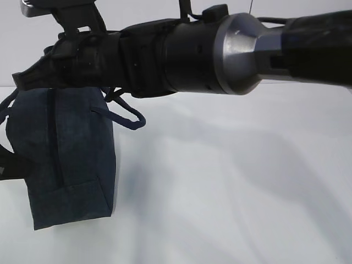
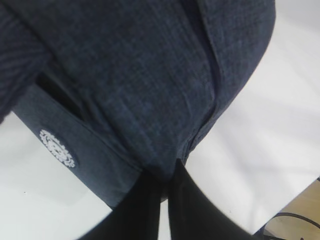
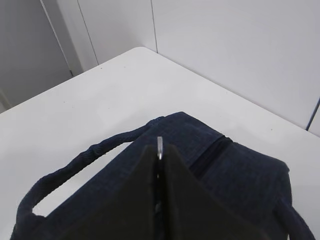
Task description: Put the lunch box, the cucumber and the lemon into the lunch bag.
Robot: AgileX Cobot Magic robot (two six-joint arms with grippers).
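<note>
Boxy dark navy fabric lunch bag [image 1: 66, 159], faintly heathered, carries a white round floral emblem [image 2: 57, 148] left of the black fingers [image 2: 192, 210]; white surface [image 1: 231, 181] beneath.

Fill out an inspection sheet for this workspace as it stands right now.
Surface: white table, bare where visible.
Job's things: lunch bag stands upright at the left; lunch box, cucumber and lemon not seen.
Clutter: nothing seen.
Grippers: left gripper shut on the bag's fabric; right gripper shut on the silver ring pull at the bag's top.
Cables: dark cable beyond the table edge.
Surroundings: pale wall panels behind the table corner.
</note>
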